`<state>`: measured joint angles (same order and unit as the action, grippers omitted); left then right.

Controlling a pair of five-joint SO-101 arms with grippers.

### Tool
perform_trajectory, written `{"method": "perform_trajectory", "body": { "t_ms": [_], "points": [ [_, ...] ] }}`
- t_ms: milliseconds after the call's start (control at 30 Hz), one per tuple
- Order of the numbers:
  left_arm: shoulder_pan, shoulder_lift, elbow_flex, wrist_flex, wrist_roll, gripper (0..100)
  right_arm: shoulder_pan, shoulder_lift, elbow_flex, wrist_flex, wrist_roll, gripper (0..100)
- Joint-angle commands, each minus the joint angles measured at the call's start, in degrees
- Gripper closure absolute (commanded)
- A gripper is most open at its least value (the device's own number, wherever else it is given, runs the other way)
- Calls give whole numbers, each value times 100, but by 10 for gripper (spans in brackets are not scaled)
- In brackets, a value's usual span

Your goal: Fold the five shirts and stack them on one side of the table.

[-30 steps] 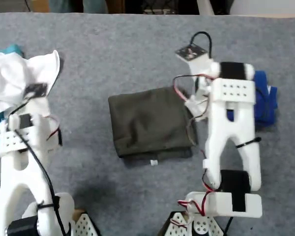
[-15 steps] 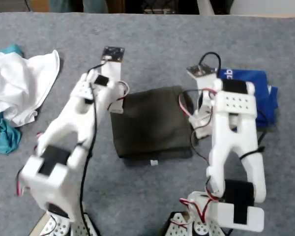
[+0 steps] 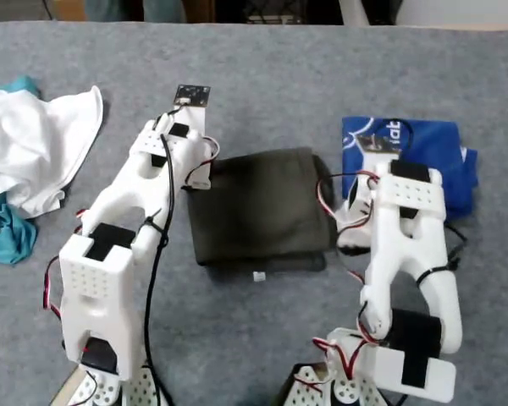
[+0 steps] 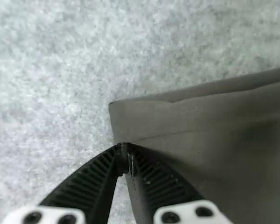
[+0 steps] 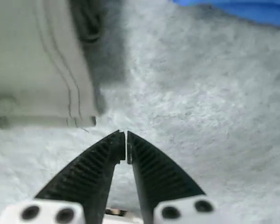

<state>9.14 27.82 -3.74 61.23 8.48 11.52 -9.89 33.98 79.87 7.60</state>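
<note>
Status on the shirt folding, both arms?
Left gripper shut at edge of olive shirt. Right gripper shut over table beside it. Folded: blue shirt. Crumpled: white shirt, teal shirt. Nothing blocking.

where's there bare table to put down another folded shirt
Bare table runs along the far edge, between the white shirt pile and the blue shirt, behind the olive shirt. A smaller patch lies in front of it, between the bases of the left arm and right arm, which crowd its flanks.

Folded shirt [image 3: 258,207] mid table [image 3: 262,76]; shirt pile [image 3: 34,152] far L; 2nd folded shirt [image 3: 427,156] near R, slightly behind.
</note>
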Motion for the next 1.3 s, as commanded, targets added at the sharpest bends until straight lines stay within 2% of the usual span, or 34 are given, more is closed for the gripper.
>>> {"method": "perform_trajectory", "body": {
  "t_ms": [0,133,267,367,433,533,700,900,967,1100,1133,1200,1267],
  "points": [
    [-101,-510,-180,193,-9,972,-360,-198,-391,220,-1029,983],
    [-233,-1371,-40,642,-26,972,-1073,-163,-840,316,-1749,966],
    [-347,-2330,699,844,-492,972,-1741,-154,-1033,202,-2646,791],
    [-462,-3182,1569,800,-756,972,-1943,-136,-831,-273,-3349,658],
    [-655,-3763,2158,703,-818,972,-2066,13,-629,-774,-3701,613],
    [-1112,-4545,3055,369,-818,972,-2171,567,-470,-1433,-4070,600],
    [-1815,-5442,4145,-141,-818,972,-2180,1956,-743,-1899,-4466,600],
    [-2185,-5837,4637,-167,-826,971,-2198,3055,-1200,-1881,-4448,619],
    [-2193,-5873,4708,-167,-826,971,-2189,3090,-1209,-1820,-4431,698],
    [-2193,-5873,4752,-167,-826,971,-2180,3099,-1209,-1679,-4062,963],
    [-2185,-5881,4752,-167,-826,971,-2163,3099,-1209,-1644,-3991,990],
    [-2185,-5881,4743,-167,-826,971,-2084,3090,-1218,-1468,-3956,947],
    [-2185,-5881,4743,-158,-826,971,-1978,3073,-1411,-1204,-3956,956]
  ]
}}
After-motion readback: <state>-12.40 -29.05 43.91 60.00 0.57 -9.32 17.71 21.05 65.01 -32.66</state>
